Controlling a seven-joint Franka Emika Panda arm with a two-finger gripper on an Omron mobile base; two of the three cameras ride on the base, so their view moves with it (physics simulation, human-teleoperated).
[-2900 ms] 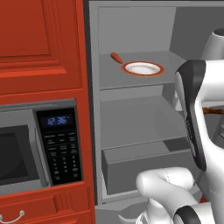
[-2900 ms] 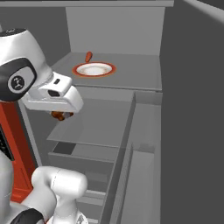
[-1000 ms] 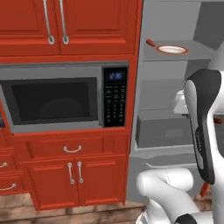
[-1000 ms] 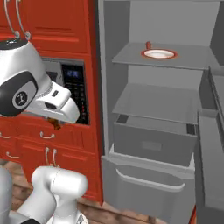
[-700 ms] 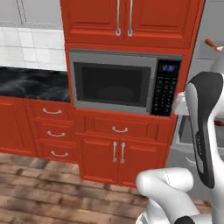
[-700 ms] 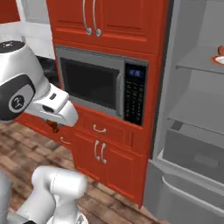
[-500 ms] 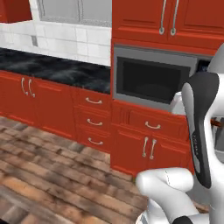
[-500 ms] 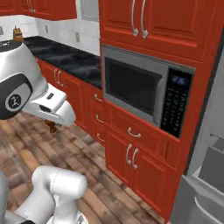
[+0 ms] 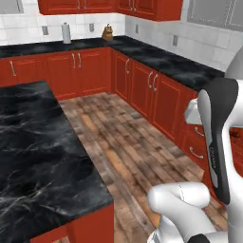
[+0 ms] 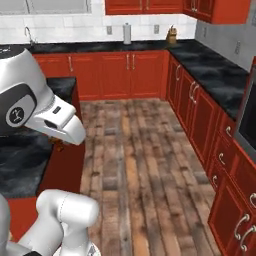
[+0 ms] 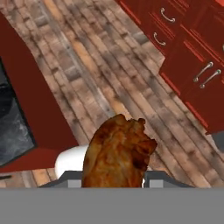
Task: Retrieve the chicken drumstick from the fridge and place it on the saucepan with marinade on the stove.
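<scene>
The arm bears the name "FRANKA", and the microwave clock read 12:36 earlier; no other text, label, brand, number or sign can be read in these pictures. The red cabinet doors (image 10: 141, 69) are plain, with only metal handles. The black marble counter (image 9: 33, 147) carries no writing (its white veins are only a pattern). The round mark on the arm's joint, seen in the right base view, is too small to read.

Arm raised, elbow bent, wrist angled fwd and down. Gripper (image 11: 114, 181) clamped on chicken drumstick (image 11: 117, 151), carried over floor.
</scene>
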